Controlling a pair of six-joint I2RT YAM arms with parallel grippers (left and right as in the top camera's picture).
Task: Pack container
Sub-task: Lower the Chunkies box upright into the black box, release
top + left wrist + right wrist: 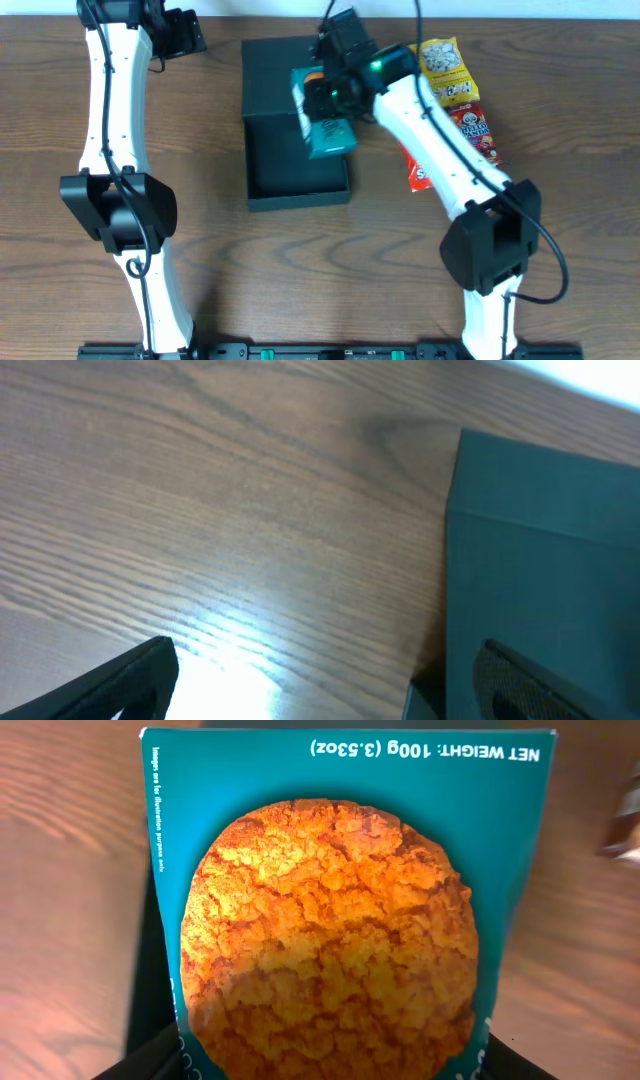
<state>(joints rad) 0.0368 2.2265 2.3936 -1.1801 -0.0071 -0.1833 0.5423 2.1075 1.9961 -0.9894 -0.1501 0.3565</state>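
The container (295,185) is a dark square box lying open mid-table, with its flap lid (270,75) folded back toward the far side. My right gripper (320,100) is shut on a small teal snack box (325,130) and holds it over the container's right side. In the right wrist view this snack box (330,920) fills the frame and shows a large orange cookie picture, with my right gripper's fingers (330,1065) on both of its sides. My left gripper (190,35) is open and empty at the far left. In the left wrist view it (330,690) hovers over bare wood beside the container's edge (545,560).
To the right of the container lie a yellow snack packet (445,70), a red packet (475,130) and another red-orange packet (415,170), partly under the right arm. The table is brown wood.
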